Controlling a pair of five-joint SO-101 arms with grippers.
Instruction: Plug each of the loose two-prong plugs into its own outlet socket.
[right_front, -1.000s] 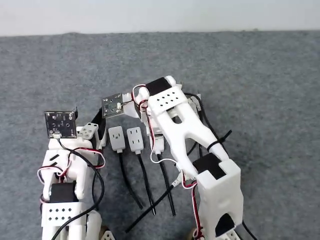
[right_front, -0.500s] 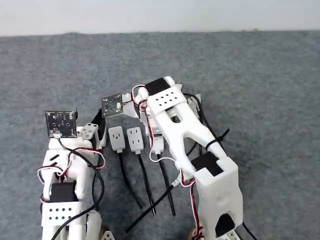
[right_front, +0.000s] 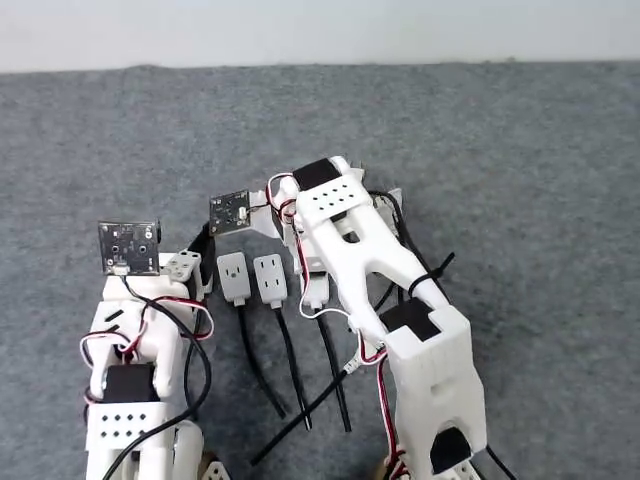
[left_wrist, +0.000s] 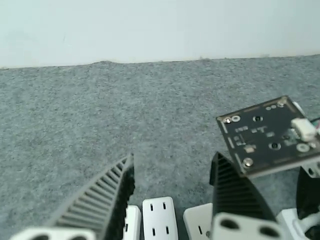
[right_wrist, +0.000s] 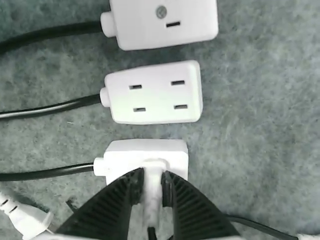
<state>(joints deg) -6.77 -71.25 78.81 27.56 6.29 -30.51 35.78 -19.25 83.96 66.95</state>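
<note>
Item: three white outlet sockets in a row on the grey-carpeted bench (right_front: 520, 200), each with a black cord (right_front: 258, 370) running back toward the arm bases.
- First socket (right_front: 233, 277): face bare, nearest the left arm.
- Second socket (right_front: 270, 278): face bare, just beside the first.
- Third socket (right_wrist: 142, 152): lies under the right arm's wrist, just beside the second.

Item: white two-prong plug (right_wrist: 152, 195). It is held upright and touches the face of the third socket. How far the prongs are seated cannot be told.

Item: right gripper (right_wrist: 151, 176). Its black jaws pinch the plug from both sides, directly above the third socket.

Item: left gripper (left_wrist: 172, 165). Its jaws are spread wide with nothing between them, hanging to the left of the first socket.

Item: second white plug (right_wrist: 22, 217). It lies loose on the carpet beside the third socket's cord.
</note>
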